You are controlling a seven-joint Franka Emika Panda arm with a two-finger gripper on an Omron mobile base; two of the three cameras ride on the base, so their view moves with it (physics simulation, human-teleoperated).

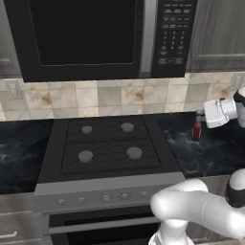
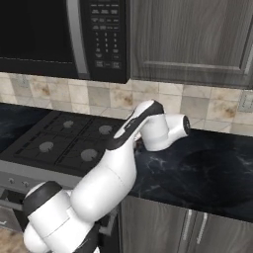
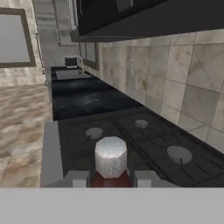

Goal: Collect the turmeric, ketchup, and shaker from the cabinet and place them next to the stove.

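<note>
- The stove (image 1: 107, 148) lies beyond the jaws, its burners spread ahead of them in the hand view.
- The gripper (image 3: 111, 178) is clamped on the ketchup (image 1: 196, 128), cap just beyond the fingertips.
- Judged step: lifting. Next: raise it off the counter (image 1: 215, 148) below, then carry it toward the stove.

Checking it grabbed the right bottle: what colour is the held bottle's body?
Dark red, the ketchup; the left base view shows it best.

Red-brown ketchup (image 1: 196, 129) with pale grey cap, black stove (image 1: 110, 146), black marbled counter (image 1: 210, 148), beige mottled tiles (image 1: 110, 98)
</note>
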